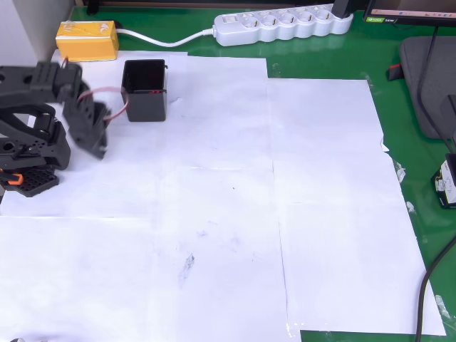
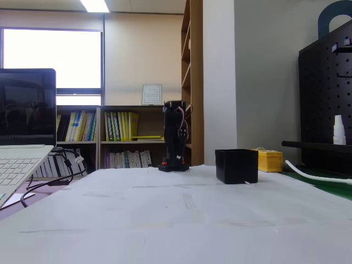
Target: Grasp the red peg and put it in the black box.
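Overhead and fixed views of the workspace. The black box (image 1: pixel 145 90) is a small square container with upright walls and a thin rim, open at the top; it stands upright on the white paper sheets (image 1: pixel 214 199) that cover the green table (image 1: pixel 420 214). In the overhead view a thin streak of red (image 1: pixel 154 92) shows at the inner edge of its lower wall; whether this is the red peg cannot be told at this size. In the fixed view the box (image 2: pixel 236 165) shows only its outer walls, so its contents are hidden.

The black arm is folded back over its base, with the gripper (image 1: pixel 96 146) pointing down and the jaws close together or shut; the exact gap cannot be told. The box lies just beyond the jaws, up and to the right of them in the overhead view, not touching. A pink cable (image 1: pixel 117 107) loops from the arm toward the box's left wall.

A yellow block (image 1: pixel 87 40) lies beyond the jaws, behind the box. A white power strip (image 1: pixel 281 26) lies well apart, along the far edge.
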Robot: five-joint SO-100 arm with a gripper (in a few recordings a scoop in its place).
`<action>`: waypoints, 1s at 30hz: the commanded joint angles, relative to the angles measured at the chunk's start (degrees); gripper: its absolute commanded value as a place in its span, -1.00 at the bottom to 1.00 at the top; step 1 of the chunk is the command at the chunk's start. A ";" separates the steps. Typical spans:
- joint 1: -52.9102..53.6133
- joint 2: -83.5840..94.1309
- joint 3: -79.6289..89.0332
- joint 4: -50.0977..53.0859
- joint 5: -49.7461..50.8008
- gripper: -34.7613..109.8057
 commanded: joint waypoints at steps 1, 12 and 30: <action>1.49 -7.29 -6.68 -3.34 -2.02 -0.52; -2.11 -32.87 -22.76 1.85 -0.26 -0.52; -4.39 -47.90 -26.46 7.21 -7.73 -0.49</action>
